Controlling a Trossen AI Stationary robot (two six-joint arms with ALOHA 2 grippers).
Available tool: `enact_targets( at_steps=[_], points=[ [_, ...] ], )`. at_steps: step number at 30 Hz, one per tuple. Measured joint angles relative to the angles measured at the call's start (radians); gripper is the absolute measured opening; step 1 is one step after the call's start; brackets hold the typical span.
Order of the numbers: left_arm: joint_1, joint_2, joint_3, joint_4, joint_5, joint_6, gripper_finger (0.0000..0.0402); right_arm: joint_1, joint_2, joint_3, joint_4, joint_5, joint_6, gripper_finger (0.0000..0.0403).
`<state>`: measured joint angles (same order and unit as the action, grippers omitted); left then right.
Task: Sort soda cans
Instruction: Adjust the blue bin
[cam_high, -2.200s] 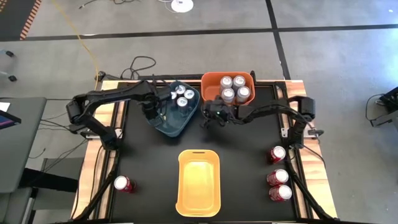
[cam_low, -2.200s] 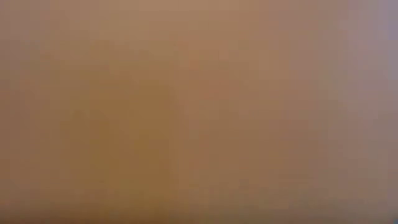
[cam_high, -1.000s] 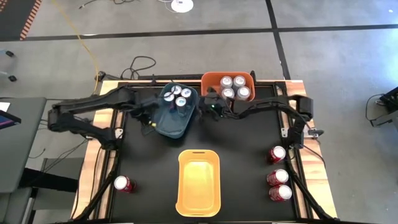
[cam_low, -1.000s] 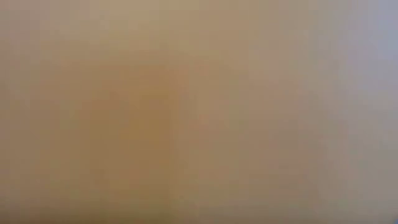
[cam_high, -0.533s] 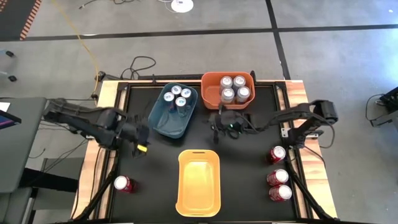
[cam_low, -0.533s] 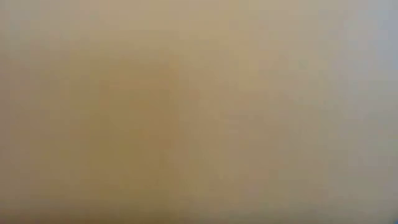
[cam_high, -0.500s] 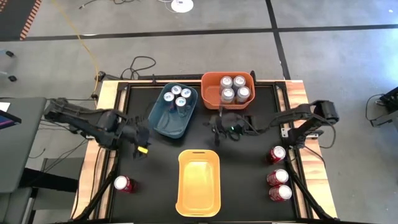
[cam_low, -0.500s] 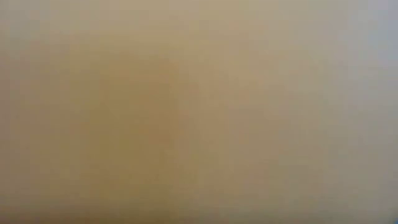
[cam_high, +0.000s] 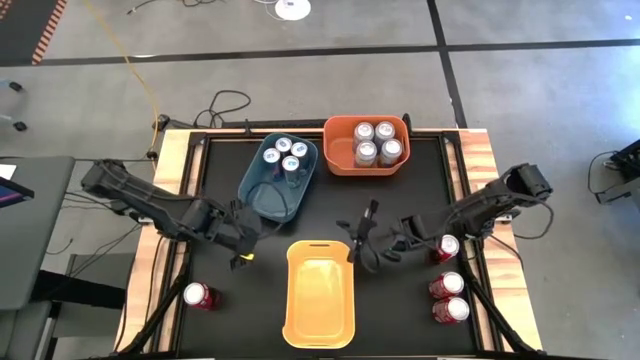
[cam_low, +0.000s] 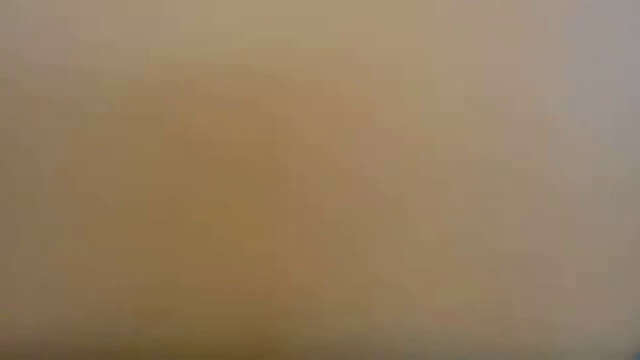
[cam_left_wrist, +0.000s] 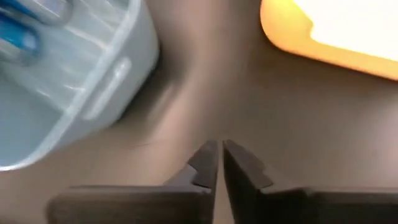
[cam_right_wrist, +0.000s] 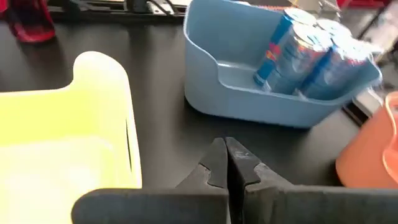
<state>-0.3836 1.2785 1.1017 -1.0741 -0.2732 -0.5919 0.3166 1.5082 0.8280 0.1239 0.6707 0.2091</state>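
Observation:
Several blue soda cans stand in the blue bin. Several silver ones fill the orange bin. The yellow bin holds nothing. One red can stands near the left front corner, and three red cans stand in a row at the right edge. My left gripper is shut over bare table between the blue and yellow bins. My right gripper is shut beside the yellow bin's far right corner. Both hold nothing.
In the left wrist view the blue bin's wall and the yellow bin's corner flank my shut left gripper. The right wrist view faces the blue bin past my shut right gripper. The low view is a tan blur.
Both arms have drawn back from the far bins toward the table's near edge. My left gripper has gone from over the blue bin to the table in front of it. My right gripper has gone from between the two far bins to the yellow bin's far right corner.

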Motion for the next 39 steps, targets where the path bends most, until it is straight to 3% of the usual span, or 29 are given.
enact_targets(
  at_steps=[6,12,20,27,39],
  points=[
    [0.005,-0.023,-0.184,0.151,0.061,-0.045,0.0002,0.03,0.0,0.0,-0.111,0.095,0.15,0.0015],
    [0.005,-0.029,-0.349,0.44,0.113,-0.026,0.0001,0.028,0.0,0.0,-0.199,0.193,0.234,0.0015],
    [0.067,-0.029,-0.518,0.741,0.106,0.03,0.0001,0.012,0.0,0.0,-0.172,0.202,0.235,0.0015],
    [0.186,-0.006,-0.559,0.877,0.09,0.125,0.0001,0.05,0.0,0.001,0.124,0.152,0.028,0.0014],
    [0.308,0.136,-0.557,1.077,0.127,0.238,0.0001,0.041,-0.038,0.001,-0.056,0.266,0.116,0.0009]
  ],
)
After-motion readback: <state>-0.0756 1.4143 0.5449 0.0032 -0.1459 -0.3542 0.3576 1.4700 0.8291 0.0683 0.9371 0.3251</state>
